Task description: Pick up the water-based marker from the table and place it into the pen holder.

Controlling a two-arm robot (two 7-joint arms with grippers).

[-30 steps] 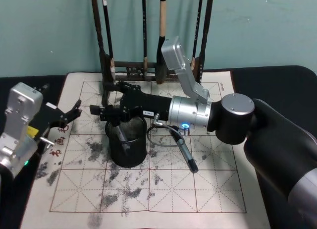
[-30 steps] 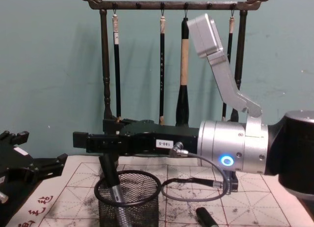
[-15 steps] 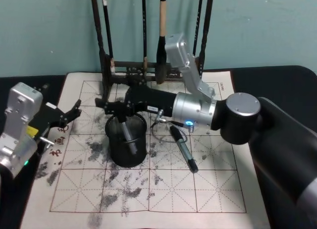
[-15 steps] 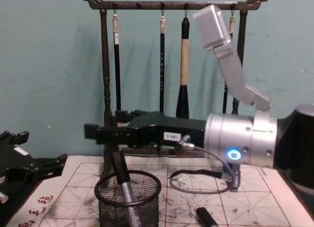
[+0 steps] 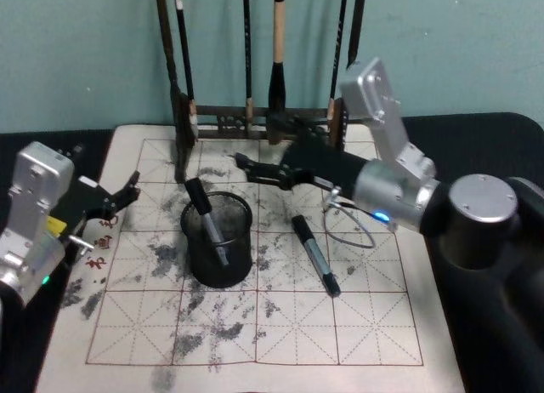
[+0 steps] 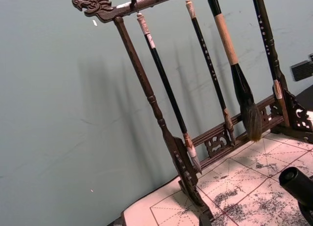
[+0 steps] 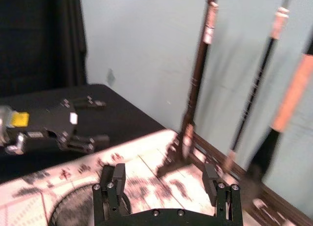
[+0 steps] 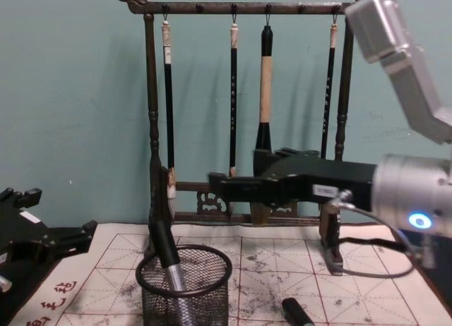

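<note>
A: Right gripper, head view: hovers between holder and rack; marker leans inside the holder. Left gripper parked left
B: Right wrist view: jaws spread, empty. Placing looks done; next, retreat clear of the rack
A: Chest view: second pen cut off at the edge

— What is seen to the right of the pen holder?
— A silver cylindrical wrist marked by a blue light is joined to a black right gripper. A thin grey cable is looped from it, and a silver box is mounted on a bracket.
— And to its left?
— A silver housing, a yellow label and a black left gripper are seen.
</note>
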